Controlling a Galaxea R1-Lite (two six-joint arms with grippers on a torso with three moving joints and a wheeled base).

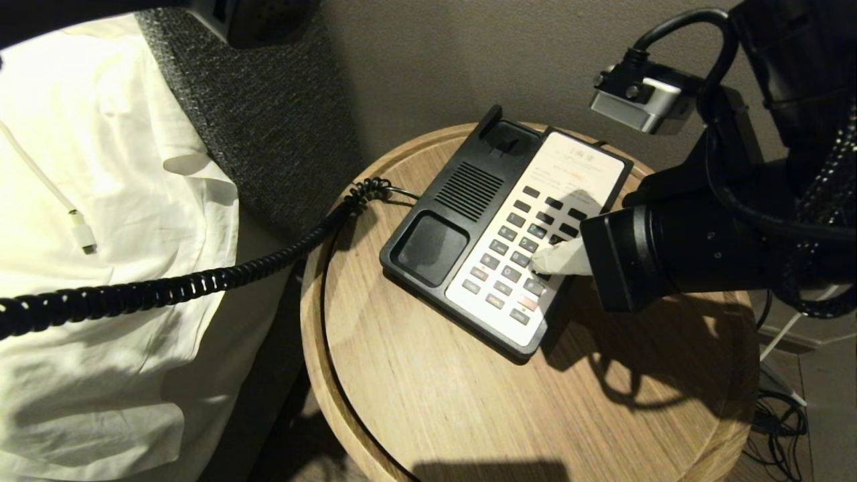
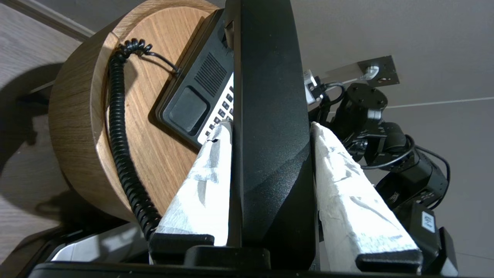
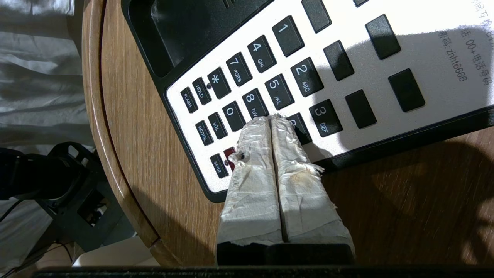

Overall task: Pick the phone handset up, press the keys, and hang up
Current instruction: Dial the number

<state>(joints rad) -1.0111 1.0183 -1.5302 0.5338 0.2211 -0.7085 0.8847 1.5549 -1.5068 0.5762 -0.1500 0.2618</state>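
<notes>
A hotel-like bedroom: white bed linen [image 1: 100, 201] beside a round wooden bedside table [image 1: 469, 402] with desk phone [image 1: 509, 227].

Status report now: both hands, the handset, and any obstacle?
Left hand shut on the phone handset, held off the cradle. Right hand shut, tips on the keypad beside the 8 key. Nothing in the way.

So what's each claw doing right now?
Left gripper: closed on the phone handset.
Right gripper: shut, empty, tips on the keypad.
</notes>
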